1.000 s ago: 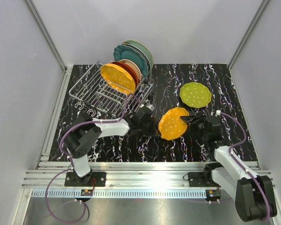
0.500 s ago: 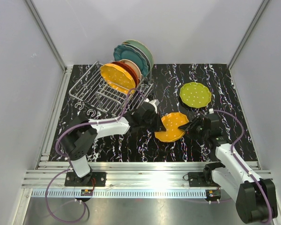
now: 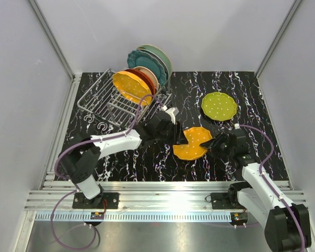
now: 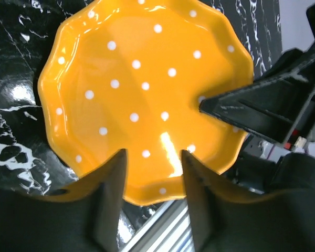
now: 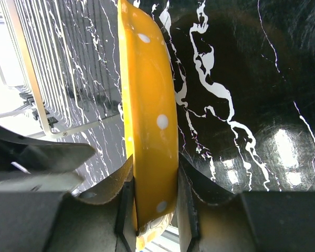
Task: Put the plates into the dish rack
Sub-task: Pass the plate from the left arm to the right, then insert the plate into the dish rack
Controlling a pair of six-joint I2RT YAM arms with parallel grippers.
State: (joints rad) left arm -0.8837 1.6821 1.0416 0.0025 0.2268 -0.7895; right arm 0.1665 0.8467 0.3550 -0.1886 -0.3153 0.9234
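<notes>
Evidently the right tool (image 5: pixel 155 169) clamps the orange dotted plate (image 3: pixel 192 144) by its rim, likely to tip it upright; the left tool (image 4: pixel 153 156) gapes opposite.

**A:** Traffic jam mid-table! The orange plate (image 3: pixel 194 146) sits between both grippers: the left gripper (image 3: pixel 179 133) is at its left edge with jaws apart, and the right gripper (image 3: pixel 209 143) is clamped on its right rim.

**B:** No way through there. Far right?

**A:** A lime plate (image 3: pixel 219 106) lies flat there, with open table (image 3: pixel 254 92) all round it.

**B:** And the rack (image 3: pixel 101 101)?

**A:** Far left. Its right end is packed with upright plates (image 3: pixel 143 67), but the left slots stand bare and open from above. The left arm (image 3: pixel 115 140) stretches across the near side, blocking that approach. The left wall (image 3: pixel 26 105) and right wall (image 3: pixel 299 94) hem in both flanks.
</notes>
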